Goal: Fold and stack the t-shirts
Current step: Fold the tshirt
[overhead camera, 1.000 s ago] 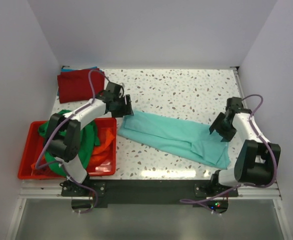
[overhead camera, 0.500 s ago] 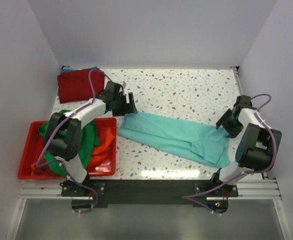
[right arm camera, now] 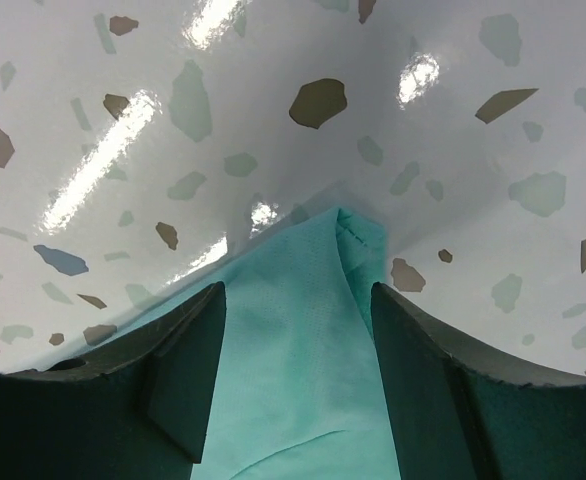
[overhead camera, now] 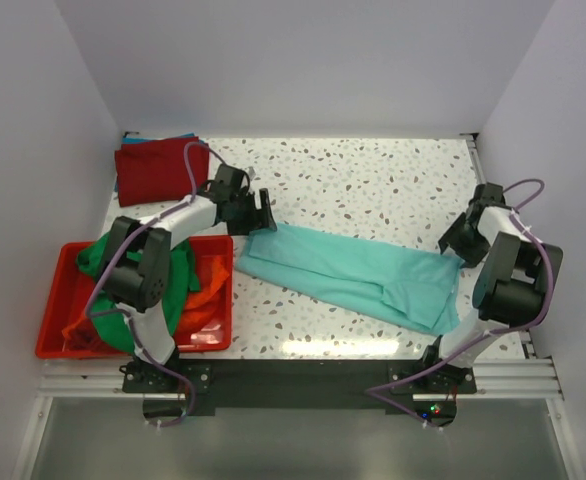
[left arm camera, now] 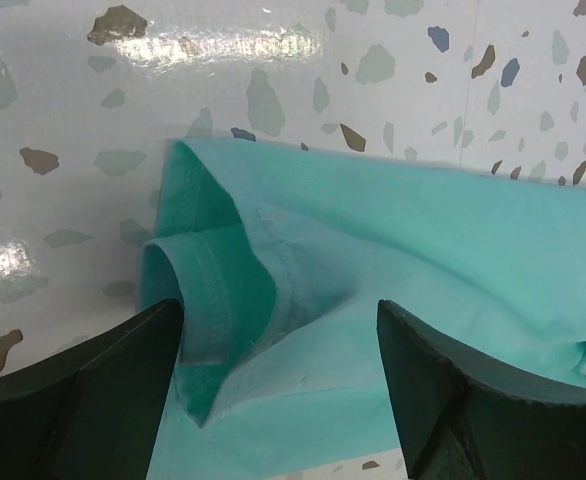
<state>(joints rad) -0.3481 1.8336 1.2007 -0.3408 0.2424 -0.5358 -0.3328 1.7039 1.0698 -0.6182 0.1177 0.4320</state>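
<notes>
Two arms: both reach over the speckled table (overhead camera: 373, 185), one at each end of the teal t-shirt (overhead camera: 348, 272).
Teal t-shirt: lies flat on the table as a long, partly folded band, running from far left, beside the bin, to near right.
Left gripper (overhead camera: 263, 212): sits at the far-left end of the teal t-shirt, jaws wide apart.
Left wrist view: the two dark fingers (left arm camera: 83, 400) stand either side of a rolled, stitched hem that bulges up from the cloth. The fabric lies between them unpinched, so nothing is clamped.
Right gripper (overhead camera: 453, 240): sits at the far-right corner of the teal t-shirt, close to the table's right edge, jaws apart.
Right wrist view: the fingers (right arm camera: 433, 400) straddle the pointed corner of the cloth, which rests on the table between them with a gap on each side. No grip.
Dark red t-shirt (overhead camera: 153, 172): folded, at the far-left corner of the table, well apart from the teal one.
Blue t-shirt (overhead camera: 173, 138): only a thin strip shows along the far edge of the dark red t-shirt.
Red bin (overhead camera: 58, 335): near-left on the table, beside the left arm.
Green t-shirt (overhead camera: 185, 280): bunched in the bin, part of it spilling over the far-left rim.
Orange t-shirt (overhead camera: 209, 285): crumpled in the bin's right side, against the green one.
</notes>
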